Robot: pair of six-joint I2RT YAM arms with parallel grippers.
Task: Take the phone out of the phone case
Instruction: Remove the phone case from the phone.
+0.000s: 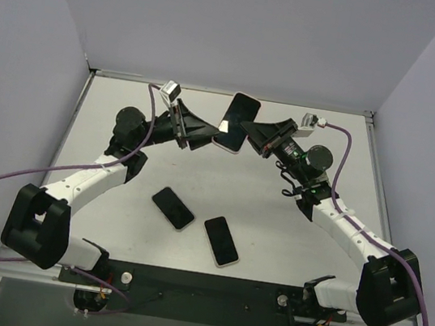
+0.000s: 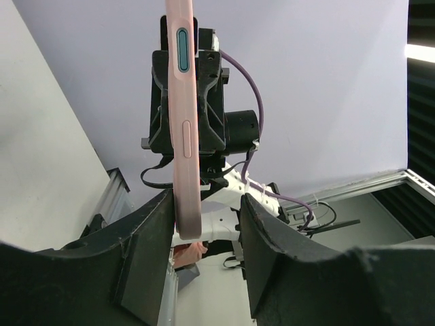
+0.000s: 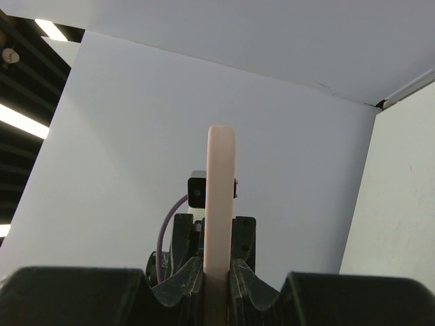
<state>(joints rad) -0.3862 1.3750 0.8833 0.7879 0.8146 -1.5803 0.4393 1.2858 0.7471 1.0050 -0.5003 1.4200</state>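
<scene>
A phone in a pink case point(image 1: 236, 121) is held roughly flat in the air above the far middle of the table. My right gripper point(image 1: 249, 128) is shut on its edge; in the right wrist view the pink case point(image 3: 219, 197) rises straight from the closed jaws point(image 3: 219, 288). My left gripper point(image 1: 209, 134) is open around the case's other end. In the left wrist view the case's side with its buttons point(image 2: 185, 129) lies against the left finger point(image 2: 146, 244), with a wide gap to the right finger point(image 2: 268, 251).
Two more dark phones lie flat on the table: one point(image 1: 173, 207) left of centre and one with a pale rim point(image 1: 221, 241) beside it. The grey walls stand behind and at both sides. The arm bases sit at the near edge.
</scene>
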